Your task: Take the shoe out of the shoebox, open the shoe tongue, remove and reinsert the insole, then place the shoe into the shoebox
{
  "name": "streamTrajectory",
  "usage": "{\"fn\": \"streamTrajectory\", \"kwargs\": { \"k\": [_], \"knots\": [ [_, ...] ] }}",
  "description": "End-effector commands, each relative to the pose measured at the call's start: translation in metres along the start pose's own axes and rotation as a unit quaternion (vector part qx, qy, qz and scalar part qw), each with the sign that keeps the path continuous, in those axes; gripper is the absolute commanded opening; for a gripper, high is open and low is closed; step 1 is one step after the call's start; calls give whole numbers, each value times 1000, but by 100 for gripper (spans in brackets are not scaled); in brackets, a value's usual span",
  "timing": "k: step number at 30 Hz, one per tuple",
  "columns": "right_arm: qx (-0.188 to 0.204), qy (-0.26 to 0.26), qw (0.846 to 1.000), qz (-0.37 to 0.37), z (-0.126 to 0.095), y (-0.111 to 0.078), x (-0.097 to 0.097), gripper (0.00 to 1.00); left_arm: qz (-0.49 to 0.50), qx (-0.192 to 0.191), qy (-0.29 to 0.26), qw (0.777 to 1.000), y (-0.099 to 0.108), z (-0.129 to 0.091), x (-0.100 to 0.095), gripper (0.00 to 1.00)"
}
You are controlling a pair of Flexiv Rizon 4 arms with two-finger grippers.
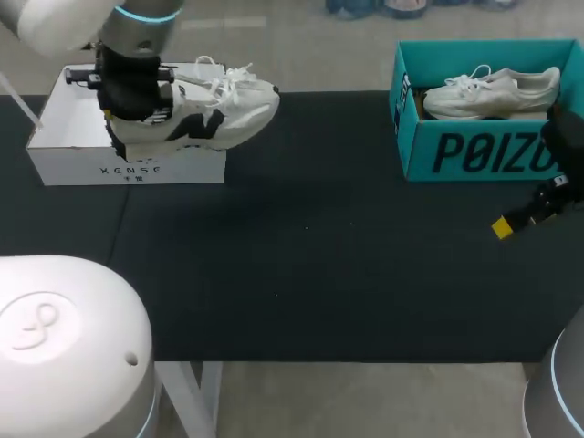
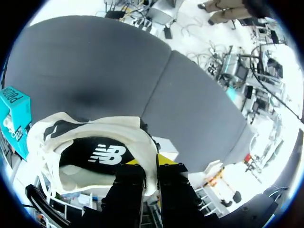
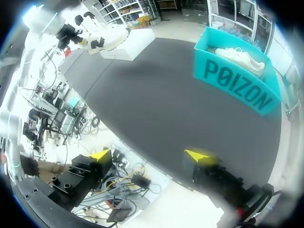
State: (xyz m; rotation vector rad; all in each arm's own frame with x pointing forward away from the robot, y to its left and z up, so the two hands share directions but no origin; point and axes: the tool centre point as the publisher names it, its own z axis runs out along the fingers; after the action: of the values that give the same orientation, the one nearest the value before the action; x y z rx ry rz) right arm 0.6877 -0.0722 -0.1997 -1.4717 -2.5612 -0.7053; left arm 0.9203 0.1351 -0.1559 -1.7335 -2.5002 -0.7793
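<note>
A white sneaker with black panels (image 1: pixel 212 111) hangs over the front right of the white shoebox (image 1: pixel 64 146), toe pointing right. My left gripper (image 1: pixel 137 102) is shut on its heel collar. In the left wrist view the heel rim of the sneaker (image 2: pixel 107 142) is pinched between the two fingers of the left gripper (image 2: pixel 151 164), with the black insole logo showing inside. My right gripper (image 1: pixel 522 219) stands open near the table's right edge, in front of the teal box; in its own view the right gripper (image 3: pixel 151 156) has wide-spread yellow tips with nothing between them.
A teal shoebox (image 1: pixel 474 151) at the back right holds a second, cream-white sneaker (image 1: pixel 493 91). The teal shoebox (image 3: pixel 237 85) lies well ahead of the right gripper. Black mat (image 1: pixel 310 255) covers the table between the two boxes.
</note>
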Motion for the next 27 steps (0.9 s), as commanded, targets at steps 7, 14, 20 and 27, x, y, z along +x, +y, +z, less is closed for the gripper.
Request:
{"fn": "streamTrajectory", "kwargs": {
  "k": [7,14,20,27],
  "knots": [
    [-1,-1,1000,0,1,-1,0,100,53,-16,-81,995,91,73,65,0],
    [-1,-1,1000,0,1,-1,0,100,78,-8,-88,993,136,113,81,0],
    [-1,-1,1000,0,1,-1,0,100,79,3,-91,993,158,139,83,0],
    [-1,-1,1000,0,1,-1,0,100,110,6,-81,991,173,169,68,0]
  ]
}}
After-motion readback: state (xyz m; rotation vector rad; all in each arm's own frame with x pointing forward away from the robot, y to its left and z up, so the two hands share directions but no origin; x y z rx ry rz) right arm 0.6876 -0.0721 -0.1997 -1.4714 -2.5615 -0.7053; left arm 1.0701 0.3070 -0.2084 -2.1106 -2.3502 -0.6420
